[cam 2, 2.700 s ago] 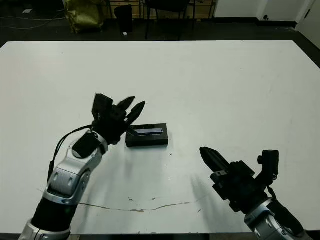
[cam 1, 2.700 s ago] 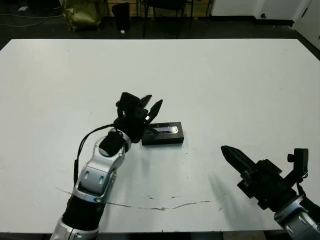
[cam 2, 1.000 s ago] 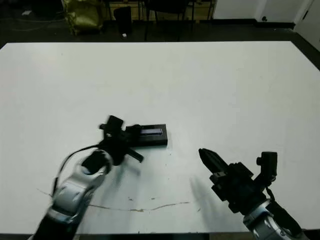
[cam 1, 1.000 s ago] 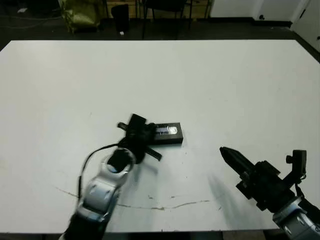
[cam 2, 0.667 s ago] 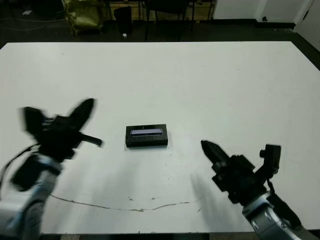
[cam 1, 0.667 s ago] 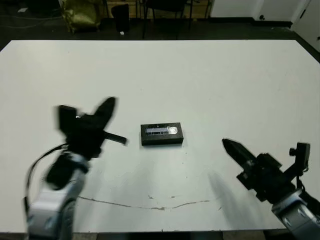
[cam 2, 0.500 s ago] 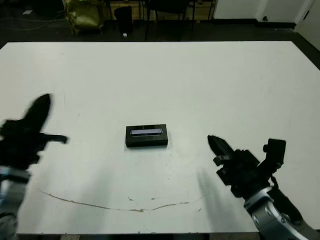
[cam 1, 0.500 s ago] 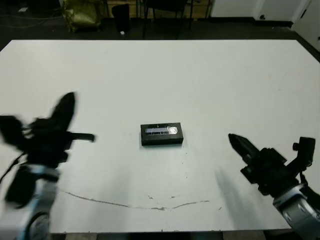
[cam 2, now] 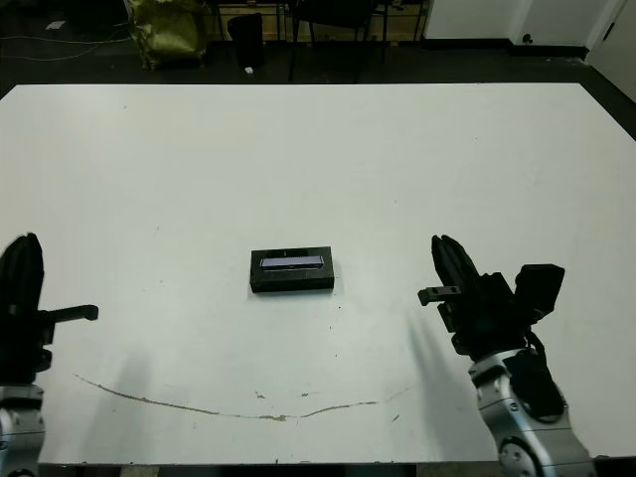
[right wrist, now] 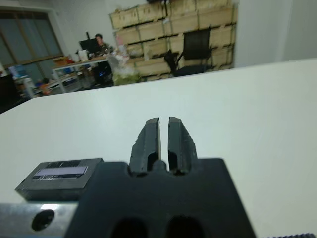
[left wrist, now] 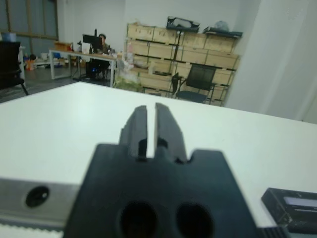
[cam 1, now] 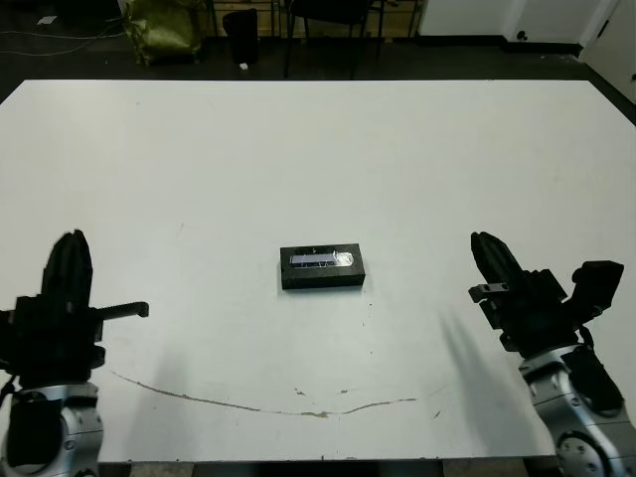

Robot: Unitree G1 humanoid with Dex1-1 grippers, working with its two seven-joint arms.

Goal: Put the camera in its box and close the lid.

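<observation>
With nothing else on the table, the task looks done: the box sits mid-table with its lid on, so the camera is presumably inside. Both the left gripper and right gripper are pinched together, empty, well apart from it.

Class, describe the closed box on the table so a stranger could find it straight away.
Start at the white table and look near its middle, between the two grippers. The box lies flat there: small, black, rectangular, the only loose thing on the table, its lid marked by a pale silvery-blue stripe.
</observation>
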